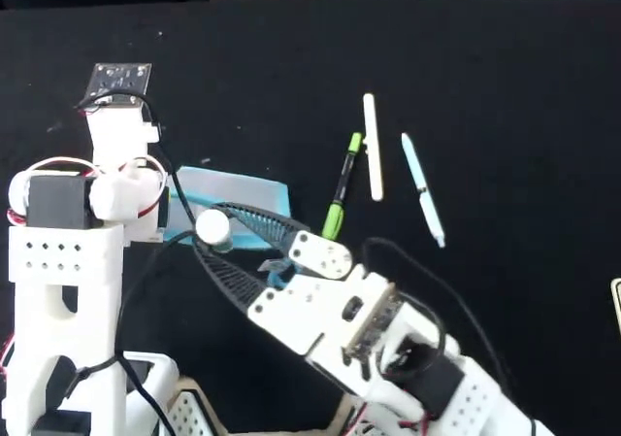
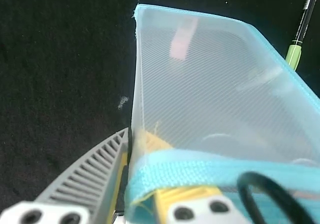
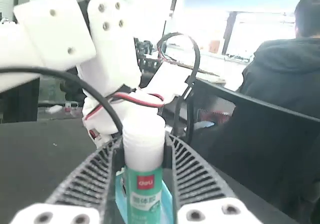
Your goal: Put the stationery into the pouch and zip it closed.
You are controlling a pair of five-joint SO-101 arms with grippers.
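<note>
Since the glue stick is light, rigid and smooth-walled, mid-barrel is the place to grip. The right gripper clamps it higher, around the cap, cap end up. The pouch is limp mesh, just under those tips. The left gripper pinches its zip edge. The green marker lies beyond the right gripper, untouched.

Counting three pens loose on the table: one green-capped marker, one cream stick pen, one light-blue pen. Plus one glue stick, making four stationery items clearly visible. One pouch, showing one pink shape through the mesh (can't tell what it is). Two grippers: left gripper, right gripper.
</note>
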